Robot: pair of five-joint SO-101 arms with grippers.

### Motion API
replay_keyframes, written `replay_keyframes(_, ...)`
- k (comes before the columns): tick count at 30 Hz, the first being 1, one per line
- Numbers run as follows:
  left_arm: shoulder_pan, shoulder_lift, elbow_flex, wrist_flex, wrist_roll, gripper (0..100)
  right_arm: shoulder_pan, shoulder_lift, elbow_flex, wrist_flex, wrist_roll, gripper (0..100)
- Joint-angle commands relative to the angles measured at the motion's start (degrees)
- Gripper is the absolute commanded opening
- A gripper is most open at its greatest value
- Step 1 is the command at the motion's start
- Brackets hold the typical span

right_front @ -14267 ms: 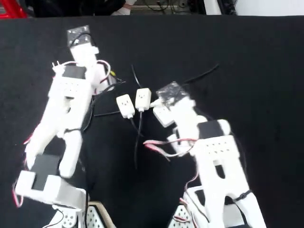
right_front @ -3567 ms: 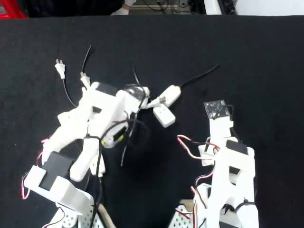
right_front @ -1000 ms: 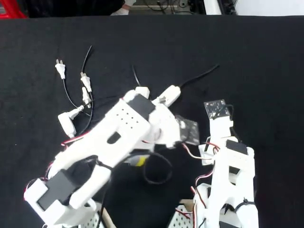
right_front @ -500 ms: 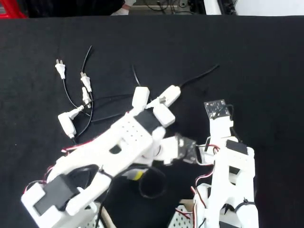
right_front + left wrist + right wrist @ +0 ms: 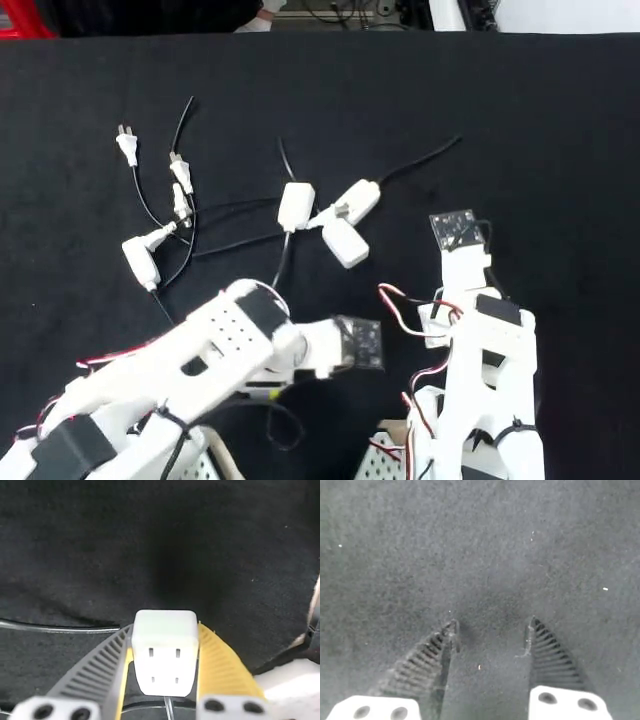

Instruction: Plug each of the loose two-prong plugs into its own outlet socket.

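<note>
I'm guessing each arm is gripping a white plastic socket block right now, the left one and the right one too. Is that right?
Not quite. Only the left gripper clamps a white plastic socket block. The right gripper is open and empty above the black cloth, as the right wrist view shows.

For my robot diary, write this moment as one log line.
left gripper: shut on white boxy plastic outlet socket | right gripper: open over black cloth table
</note>
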Motion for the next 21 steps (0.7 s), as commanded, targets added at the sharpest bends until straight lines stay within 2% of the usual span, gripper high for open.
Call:
replay_keyframes(1,-5.0,-2.2,-0.4,-0.5,-3.2,13,0.8,-0.1,0.0,-0.9,0.4,21.5)
replay_keyframes(6,-11.4,-2.2,-0.7,-0.5,-9.2,13,0.8,-0.1,0.0,-0.9,0.4,21.5)
replay_keyframes(16,-11.8,-2.5,-0.5,-0.1,-9.5,13,0.8,-0.1,0.0,-0.9,0.4,21.5)
replay_keyframes(21,-11.9,-2.5,-0.2,-0.1,-9.4,25,0.8,-0.1,0.0,-0.9,0.4,21.5)
